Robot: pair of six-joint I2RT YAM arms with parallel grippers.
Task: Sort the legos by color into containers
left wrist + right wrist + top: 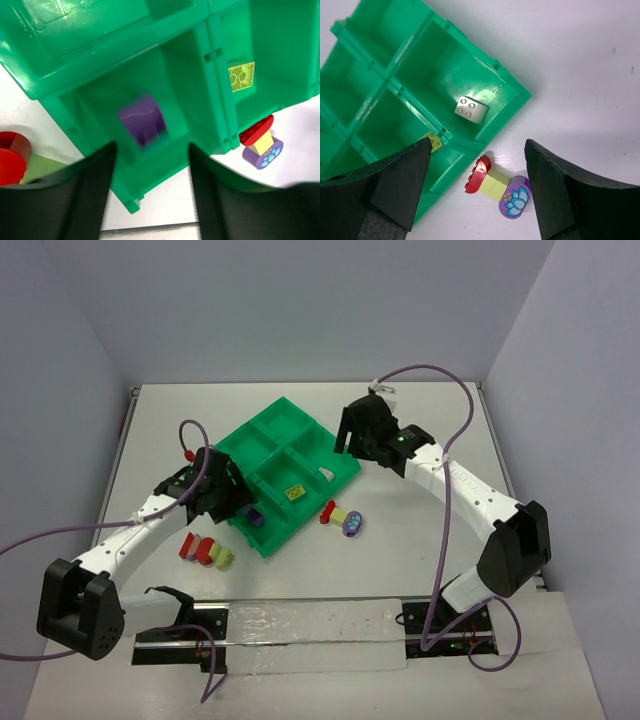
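Purple brick (142, 120) is seen in a near-edge bin of the green tray (100, 70); left gripper (150, 150) and right gripper (476, 147) are held spread apart.

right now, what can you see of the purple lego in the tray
The purple lego is small, glossy plastic, too blurred in the left wrist view to read its studs or shape. It is alone in the corner bin of the green tray nearest the arms, next to the bin holding a yellow-green brick. The left gripper hangs above it, jaws open, not holding it.
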